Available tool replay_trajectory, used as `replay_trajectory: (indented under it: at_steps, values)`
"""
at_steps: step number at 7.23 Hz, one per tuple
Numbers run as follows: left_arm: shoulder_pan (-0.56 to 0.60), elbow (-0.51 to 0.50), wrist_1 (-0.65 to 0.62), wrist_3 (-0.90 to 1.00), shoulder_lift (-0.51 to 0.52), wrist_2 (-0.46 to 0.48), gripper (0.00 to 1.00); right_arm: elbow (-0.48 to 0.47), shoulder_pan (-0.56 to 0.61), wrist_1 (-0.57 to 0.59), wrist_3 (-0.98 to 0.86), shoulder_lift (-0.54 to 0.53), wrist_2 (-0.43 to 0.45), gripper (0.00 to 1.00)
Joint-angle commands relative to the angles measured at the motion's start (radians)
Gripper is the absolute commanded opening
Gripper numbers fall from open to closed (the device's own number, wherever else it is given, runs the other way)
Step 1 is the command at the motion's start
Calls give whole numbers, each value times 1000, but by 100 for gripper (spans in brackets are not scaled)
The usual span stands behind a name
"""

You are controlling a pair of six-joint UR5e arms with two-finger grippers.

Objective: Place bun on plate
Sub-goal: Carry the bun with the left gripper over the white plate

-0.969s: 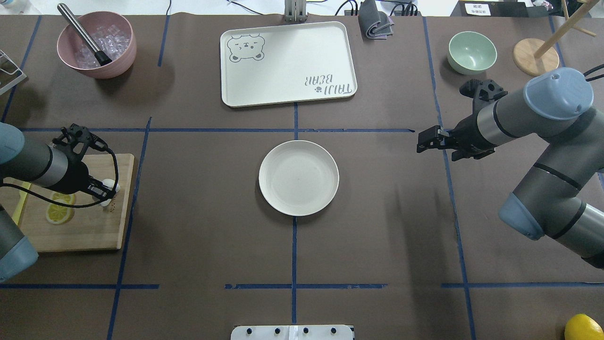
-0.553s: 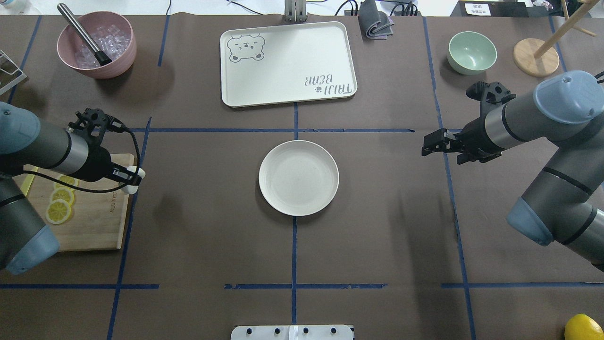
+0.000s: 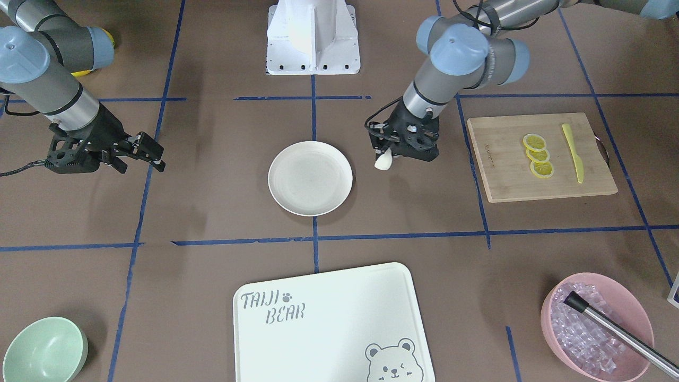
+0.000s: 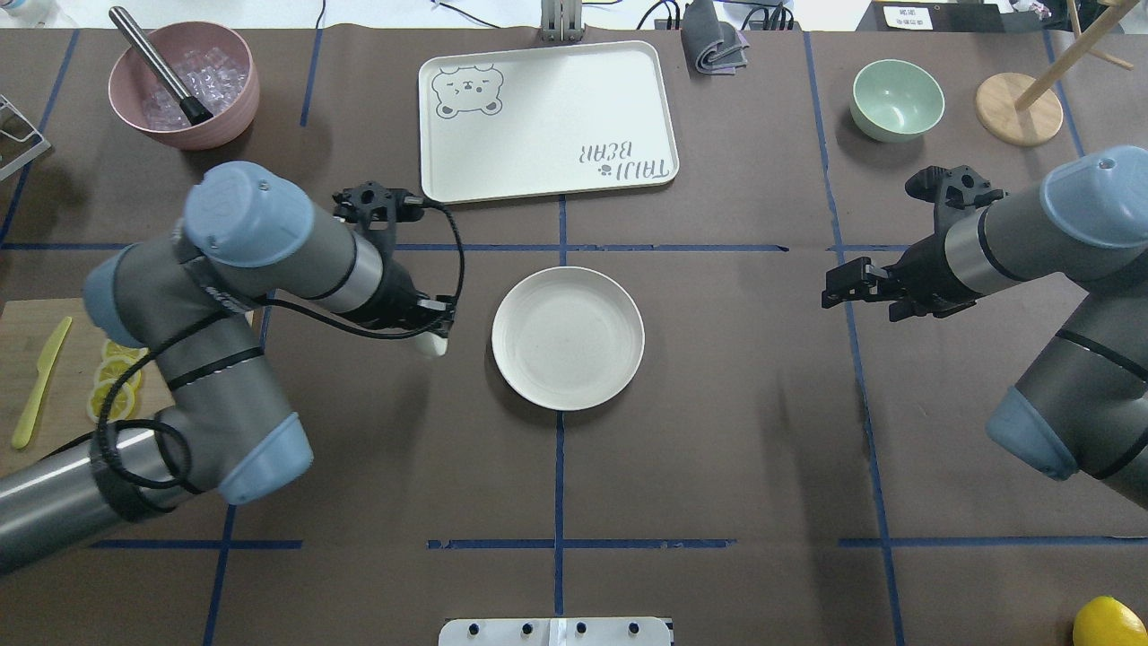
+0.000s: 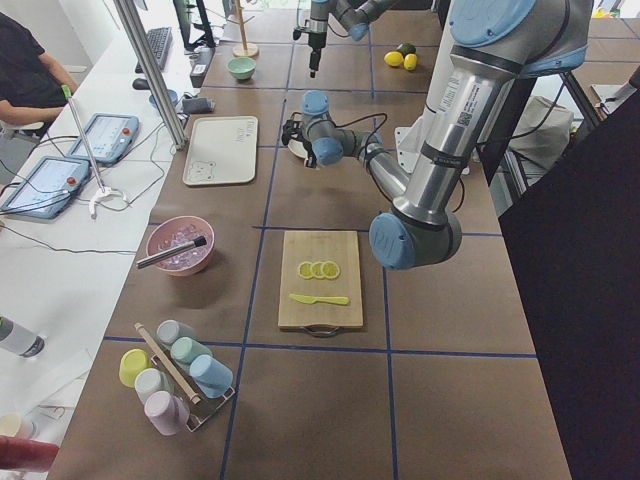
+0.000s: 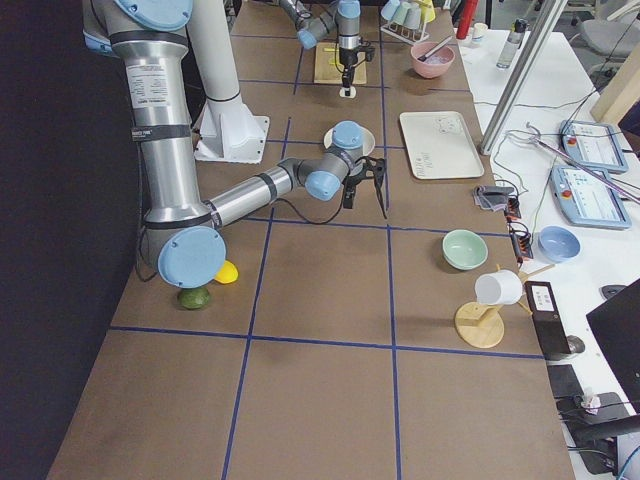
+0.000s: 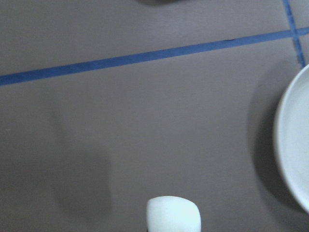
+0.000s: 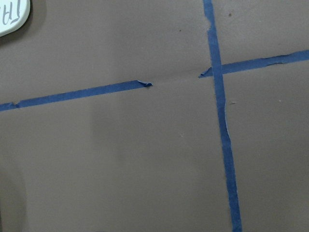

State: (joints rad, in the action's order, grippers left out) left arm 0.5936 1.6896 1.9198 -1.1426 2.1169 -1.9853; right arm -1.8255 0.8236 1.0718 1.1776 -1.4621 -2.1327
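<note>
The bun (image 4: 436, 343) is a small white roll hanging just above the brown table, with my left gripper (image 4: 432, 330) shut on it. The same bun (image 3: 383, 161) shows below the left gripper (image 3: 389, 154) in the front view. It sits a short way off the left edge of the round cream plate (image 4: 568, 338), not over it. In the left wrist view the bun (image 7: 173, 215) is at the bottom and the plate rim (image 7: 289, 145) at the right. My right gripper (image 4: 839, 289) hovers open and empty well to the plate's right.
A wooden cutting board (image 3: 541, 183) with lemon slices (image 3: 538, 155) and a yellow knife (image 3: 573, 153) lies at my far left. The bear-print tray (image 4: 547, 121), pink bowl (image 4: 184, 85), mint bowl (image 4: 897, 99), wooden stand (image 4: 1018, 108) and a lemon (image 4: 1108, 622) sit around the edges.
My left arm has carried the bun off the cutting board and rightward, close to the plate's left edge. My right arm has drawn back slightly to the right.
</note>
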Motion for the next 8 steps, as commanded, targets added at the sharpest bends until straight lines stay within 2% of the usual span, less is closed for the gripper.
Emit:
replay_trajectory:
  at_steps: [1,3,8]
  values:
    - [-63,-187,-10,-138,211,117,27,0,0,-3,-15,-11,-1,100]
    - [-153,-229,-11,-181,239,245,27,0,0,-3,-15,-11,-1,100]
    - [-160,-303,-11,-192,291,264,31,-2,0,-6,-15,-12,0,100]
